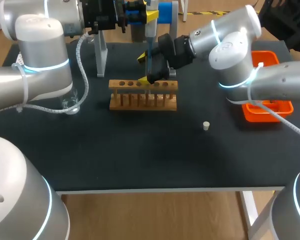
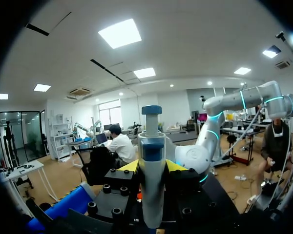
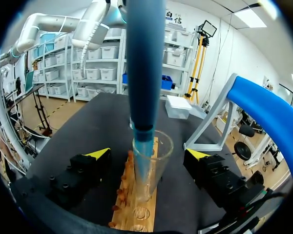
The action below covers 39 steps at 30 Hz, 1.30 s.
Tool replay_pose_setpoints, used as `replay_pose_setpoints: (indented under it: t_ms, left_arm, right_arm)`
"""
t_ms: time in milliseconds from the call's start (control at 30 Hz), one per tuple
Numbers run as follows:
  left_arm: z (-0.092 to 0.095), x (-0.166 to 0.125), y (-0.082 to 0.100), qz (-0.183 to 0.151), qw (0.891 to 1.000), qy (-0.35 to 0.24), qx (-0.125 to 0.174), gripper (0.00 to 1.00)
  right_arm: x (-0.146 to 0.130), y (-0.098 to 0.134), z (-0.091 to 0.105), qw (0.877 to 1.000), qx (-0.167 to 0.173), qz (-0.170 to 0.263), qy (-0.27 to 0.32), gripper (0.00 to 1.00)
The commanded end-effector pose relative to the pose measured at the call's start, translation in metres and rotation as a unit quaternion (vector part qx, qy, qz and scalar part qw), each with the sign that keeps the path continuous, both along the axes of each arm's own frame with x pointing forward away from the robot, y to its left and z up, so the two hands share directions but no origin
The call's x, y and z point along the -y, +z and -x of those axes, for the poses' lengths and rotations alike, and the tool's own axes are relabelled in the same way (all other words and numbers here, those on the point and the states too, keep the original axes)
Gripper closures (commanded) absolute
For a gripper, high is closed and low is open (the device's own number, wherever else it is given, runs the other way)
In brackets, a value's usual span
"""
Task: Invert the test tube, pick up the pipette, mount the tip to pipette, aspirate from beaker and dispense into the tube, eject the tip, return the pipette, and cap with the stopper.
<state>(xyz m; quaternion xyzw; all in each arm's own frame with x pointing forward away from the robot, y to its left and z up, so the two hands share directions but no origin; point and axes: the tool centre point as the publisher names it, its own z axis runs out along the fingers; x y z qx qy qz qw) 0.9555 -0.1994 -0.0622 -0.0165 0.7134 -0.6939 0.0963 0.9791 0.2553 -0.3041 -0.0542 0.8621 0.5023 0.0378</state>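
The table (image 1: 140, 160) has a black top. A wooden rack (image 1: 143, 95) stands at its middle, toward the far edge.

Left tool (image 2: 151, 165): closed on the pipette (image 2: 151, 161), one yellow tip against each side of the body, plunger end uppermost. We see the pipette hanging upright over the rack.

Right tool (image 3: 147, 153): wide open. The tube (image 3: 154, 165) stands upright in the rack between the fingers, and neither finger touches it. The lower end of the pipette reaches down through the tube's mouth. We cannot tell whether the tube holds liquid.

Other things on the table:
- A stopper (image 1: 206, 125) lies alone on the bare top, right of the rack and nearer the front, well apart from it.
- A beaker (image 1: 70, 102) sits left of the rack, partly hidden under our left arm.
- An orange tray (image 1: 270, 112) sits at the right edge, partly covered by our right arm.
- A stand (image 3: 263, 112) with a blue top bar is behind the rack at the far edge.

In the head view the right tool hides most of the tube.
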Motion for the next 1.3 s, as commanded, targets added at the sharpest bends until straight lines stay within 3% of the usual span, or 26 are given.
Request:
replay_pose_setpoints:
  t_ms: [33,1300]
  left_arm:
    - [0.002,0.002,0.006,-0.005,1.0,0.004,0.001,1.0]
    - [0.004,0.012,0.039,-0.028,1.0,-0.004,0.012,1.0]
  right_arm:
    - [0.001,0.001,-0.001,1.0,-0.001,0.001,0.002,0.0]
    - [0.001,0.001,-0.001,1.0,-0.001,0.001,0.002,0.0]
